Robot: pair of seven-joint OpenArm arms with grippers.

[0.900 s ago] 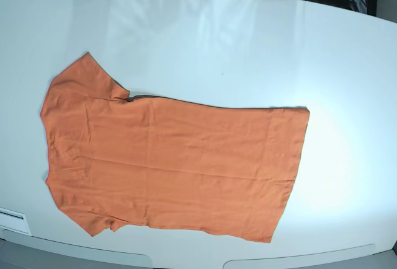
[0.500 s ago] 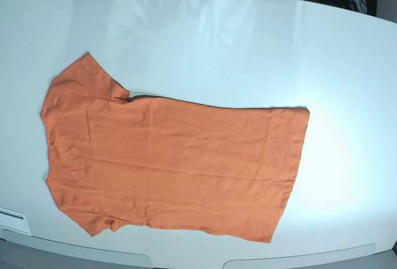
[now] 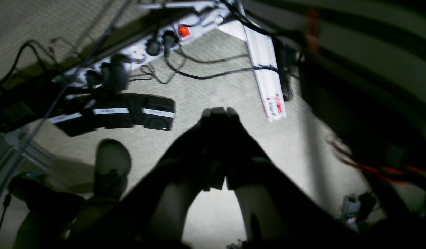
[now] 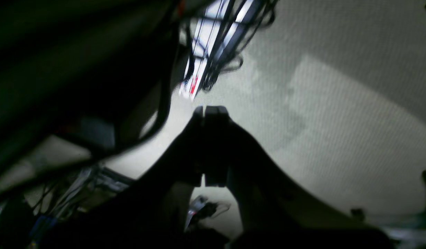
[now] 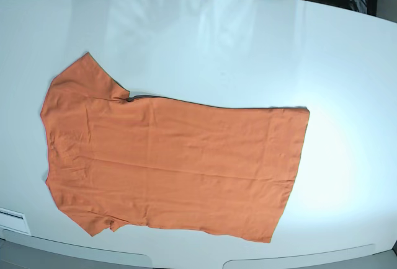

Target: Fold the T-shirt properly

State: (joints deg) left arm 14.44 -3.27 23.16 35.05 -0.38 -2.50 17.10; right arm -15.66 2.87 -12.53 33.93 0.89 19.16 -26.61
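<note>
The big white surface (image 5: 347, 95) is under the orange shirt (image 5: 180, 157). Cords (image 3: 220, 73) lie on the floor (image 3: 213, 93), away from the shirt. Both tools, left (image 3: 218, 148) and right (image 4: 213, 145), are pressed together.

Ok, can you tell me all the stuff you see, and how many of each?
T-shirt: one, orange, spread out on the table
table: one, white, under the T-shirt
power strip: one, white with a glowing red switch, on the floor
black adapters: several, with white labels, near the power strip
cables: several, mostly black, around the power strip
floor: one, grey, below both grippers
left gripper: one, black, shut, over the floor
right gripper: one, black, shut, over the floor
</note>
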